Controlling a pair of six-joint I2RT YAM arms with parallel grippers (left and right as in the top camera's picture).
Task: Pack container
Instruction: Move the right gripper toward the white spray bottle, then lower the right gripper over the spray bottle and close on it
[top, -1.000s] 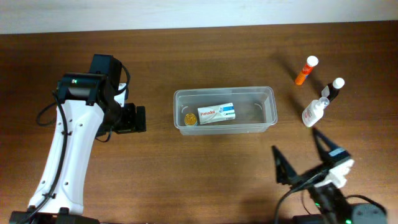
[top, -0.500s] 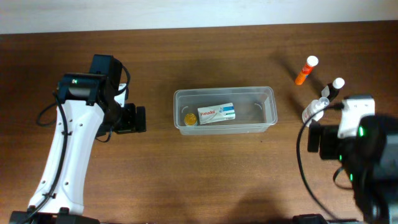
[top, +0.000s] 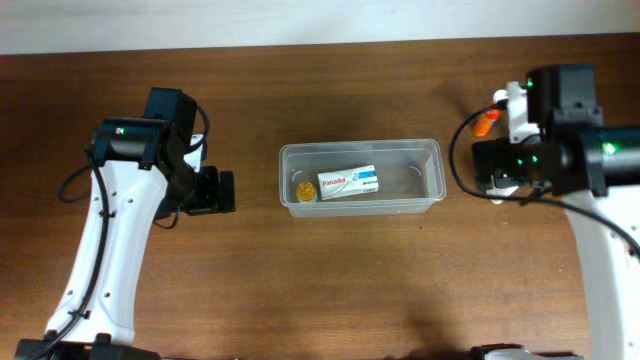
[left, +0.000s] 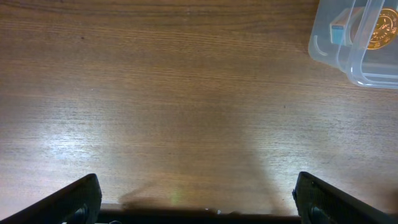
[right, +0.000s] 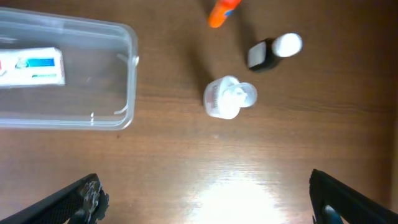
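**A:** Item one, right gripper (right: 204, 182). Condition?

**B:** Jaws wide apart, nothing between them, pointing down at the bottles. Working outward from it:
- clear pump bottle (right: 229, 98), nearest, seen top-down;
- black bottle (right: 273, 51) with a white cap, just beside the pump bottle and further out;
- orange bottle (right: 224, 12), furthest, cut off by the frame edge.

**A:** Change since the last count?

**B:** A second ago this arm sat low at the near edge of the overhead view, with a fingertip just short of the pump bottle. Half a second ago it was beside them. Now it hangs over them and hides the black bottle from above. As far as I can tell, the bottles have not shifted.

**A:** Item two, left gripper (left: 196, 186)?

**B:** Jaws apart as well, and empty. It is over bare wood to the left of the container, and its position has not changed over the second.

**A:** The container (top: 430, 150)?

**B:** Mid-tabletop, between the two arms, with its long side running across. It holds a white-and-blue box (top: 348, 183) and a gold round piece (top: 304, 191) at its left end. The right part is bare. Contents as before.

**A:** Bearing on the task?

**B:** Three bottles are still outside the container. The right arm looks placed for a pick, most likely the pump bottle. It would need to come down with the jaws straddling the bottle's body. The black bottle stands close, so there is a risk of nudging it.
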